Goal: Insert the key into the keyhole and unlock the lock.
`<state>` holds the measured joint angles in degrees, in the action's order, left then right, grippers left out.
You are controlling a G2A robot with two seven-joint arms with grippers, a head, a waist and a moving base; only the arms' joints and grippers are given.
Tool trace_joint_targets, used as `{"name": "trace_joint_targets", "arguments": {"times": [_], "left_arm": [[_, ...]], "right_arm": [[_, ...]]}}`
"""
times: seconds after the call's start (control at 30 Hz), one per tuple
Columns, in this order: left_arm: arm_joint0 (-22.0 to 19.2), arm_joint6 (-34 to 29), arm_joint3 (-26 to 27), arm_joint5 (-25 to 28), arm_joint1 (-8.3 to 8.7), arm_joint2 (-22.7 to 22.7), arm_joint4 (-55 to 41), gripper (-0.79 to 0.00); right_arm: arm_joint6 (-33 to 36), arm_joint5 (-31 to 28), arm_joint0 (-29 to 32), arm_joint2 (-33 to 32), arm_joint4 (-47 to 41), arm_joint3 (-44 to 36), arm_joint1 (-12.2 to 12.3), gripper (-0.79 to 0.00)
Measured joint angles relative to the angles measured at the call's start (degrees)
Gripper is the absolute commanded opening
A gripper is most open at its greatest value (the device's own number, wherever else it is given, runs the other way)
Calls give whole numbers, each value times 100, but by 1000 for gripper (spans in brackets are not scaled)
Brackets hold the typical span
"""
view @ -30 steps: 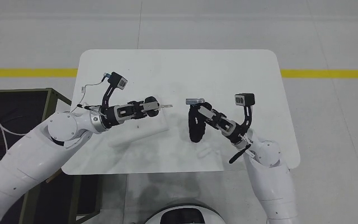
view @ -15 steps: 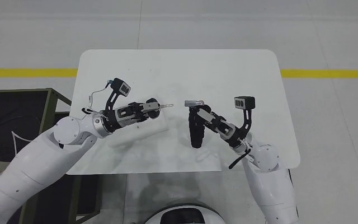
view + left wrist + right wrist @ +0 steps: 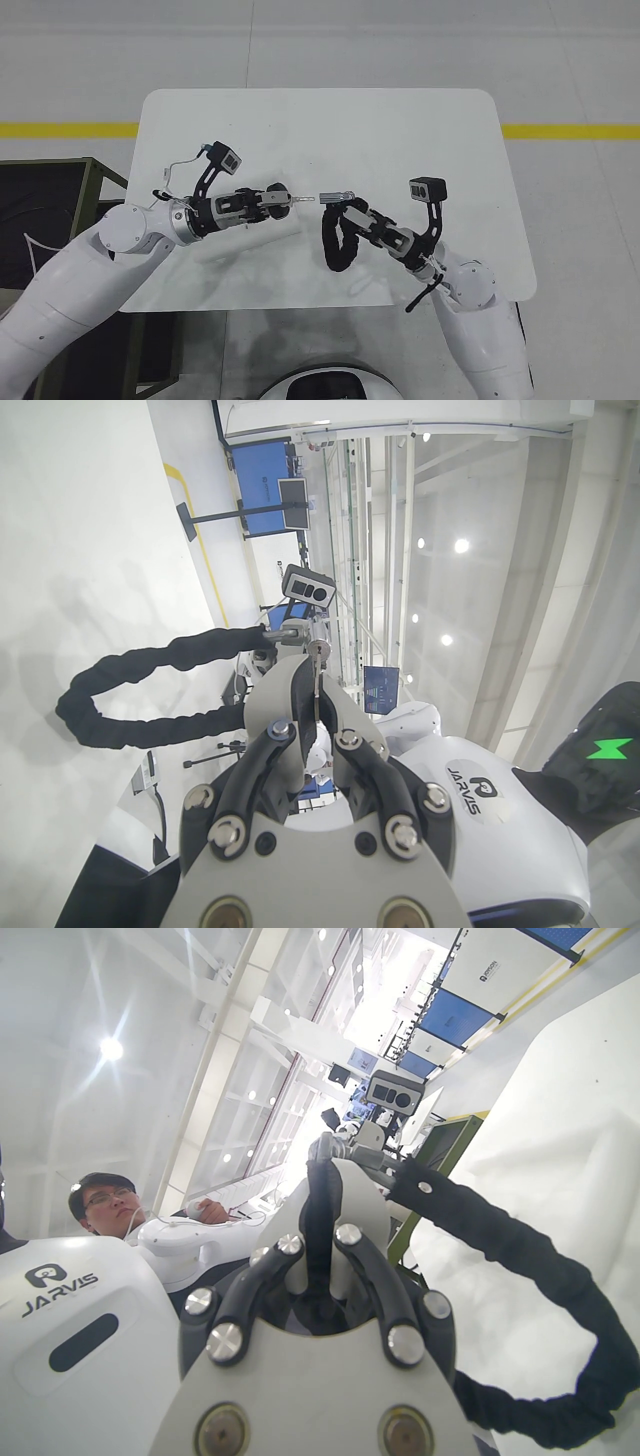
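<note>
Pointing at the keyhole (image 3: pixel 318 648), the thin, flat silver key (image 3: pixel 317 686) is pinched edge-on between the black rubber pads (image 3: pixel 301 685) of the left gripper (image 3: pixel 314 672), which is clenched on its bow. The keyhole sits in a small round metal cylinder on the lock (image 3: pixel 291 633), a stubby grey steel head. From the head runs a long cable (image 3: pixel 200 647) in a lumpy black fabric sleeve, bent into a drooping loop.

The right gripper (image 3: pixel 325 1173) is clamped on the sleeved cable just below the head and holds the lock above the white table (image 3: pixel 400 130), near the table's middle. The loop hangs beside it toward the table's near edge. The key's tip is just short of the cylinder's face; it has not entered yet. Beside the table stands a dark bin (image 3: pixel 50 200) with an olive frame, and a yellow floor line (image 3: pixel 560 131) passes behind.
</note>
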<state>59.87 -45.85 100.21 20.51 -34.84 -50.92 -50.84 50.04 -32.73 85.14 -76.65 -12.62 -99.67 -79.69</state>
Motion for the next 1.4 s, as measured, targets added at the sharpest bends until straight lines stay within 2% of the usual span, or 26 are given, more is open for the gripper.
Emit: {"name": "trace_joint_targets", "arguments": {"times": [1.4], "left_arm": [[451, -516, 99, -510, -588, -783, 641, -785]], "right_arm": [[9, 73, -149, 277, -6, 2, 276, -785]]}}
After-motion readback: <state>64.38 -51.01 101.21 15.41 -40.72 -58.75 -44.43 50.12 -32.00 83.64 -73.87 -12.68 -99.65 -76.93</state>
